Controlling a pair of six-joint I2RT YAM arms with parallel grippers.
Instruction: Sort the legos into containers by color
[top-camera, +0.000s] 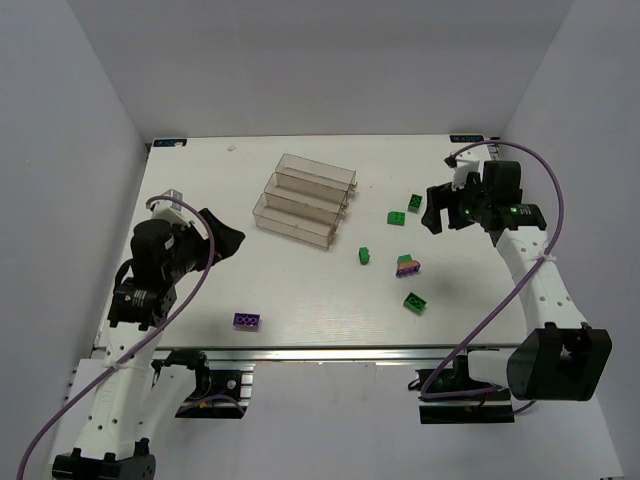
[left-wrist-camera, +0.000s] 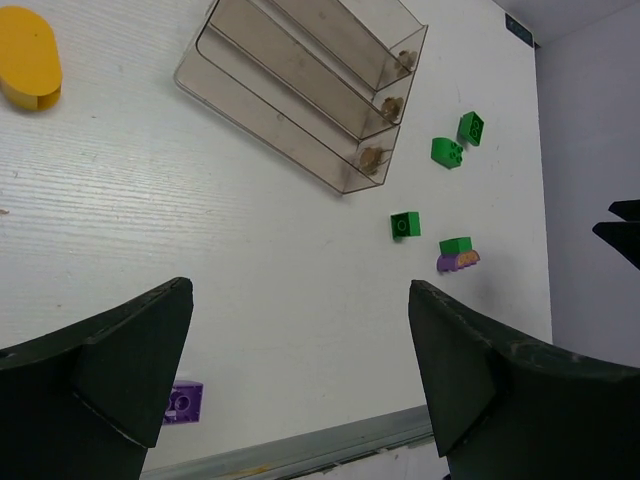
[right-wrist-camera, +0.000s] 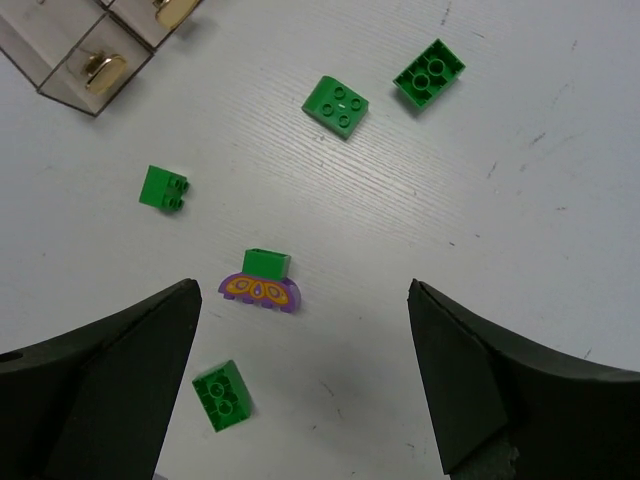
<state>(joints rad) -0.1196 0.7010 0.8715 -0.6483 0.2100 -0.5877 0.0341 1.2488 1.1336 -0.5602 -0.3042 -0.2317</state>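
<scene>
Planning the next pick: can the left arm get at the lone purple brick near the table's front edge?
Probably yes. The purple brick lies alone with nothing beside or over it, and the left gripper hangs close by on the same side, jaws open.

Light bright, even, diffuse, from overhead. White worktop (top-camera: 300, 290) close to washed out in top view; enclosure walls greyer, dimmer toward back. Shadows soft and short, tight under bricks (right-wrist-camera: 336, 105). Faint sheen on clear bins (left-wrist-camera: 300, 110). Wrist views crisp at worktop level. Dark fingers (left-wrist-camera: 100, 390) at lower corners near-black, little surface detail, edges slightly soft. Top view coarser; small bricks lack detail.
</scene>
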